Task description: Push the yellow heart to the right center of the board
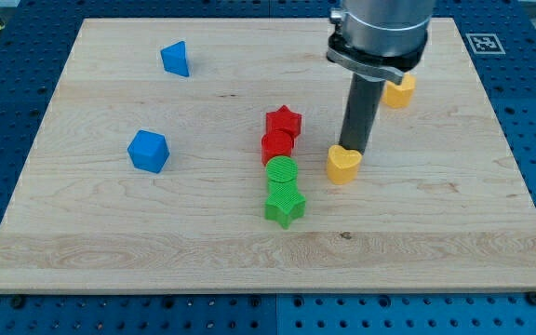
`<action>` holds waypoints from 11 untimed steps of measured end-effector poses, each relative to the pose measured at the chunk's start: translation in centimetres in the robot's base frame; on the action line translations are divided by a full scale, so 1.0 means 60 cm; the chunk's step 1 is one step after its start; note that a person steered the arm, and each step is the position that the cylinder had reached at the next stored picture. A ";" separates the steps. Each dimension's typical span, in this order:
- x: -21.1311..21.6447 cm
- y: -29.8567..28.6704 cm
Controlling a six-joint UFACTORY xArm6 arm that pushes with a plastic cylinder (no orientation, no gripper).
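The yellow heart (343, 165) lies a little right of the board's middle. My tip (355, 151) stands at the heart's upper right edge, touching or nearly touching it. A second yellow block (398, 91) sits further up and to the right, partly hidden behind the arm's body; its shape is unclear.
A column of blocks stands left of the heart: red star (284, 121), red cylinder (276, 146), green cylinder (282, 172), green star (285, 204). Two blue blocks lie at the view's left, one (176, 59) near the top, one (148, 151) lower. The wooden board (435, 242) rests on a blue pegboard.
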State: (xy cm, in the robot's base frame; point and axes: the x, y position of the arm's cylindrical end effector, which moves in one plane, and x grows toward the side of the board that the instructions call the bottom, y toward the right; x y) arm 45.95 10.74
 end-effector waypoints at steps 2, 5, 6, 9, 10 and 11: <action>0.073 0.089; 0.137 -0.025; 0.132 -0.025; 0.076 -0.074; 0.043 -0.066; 0.027 -0.044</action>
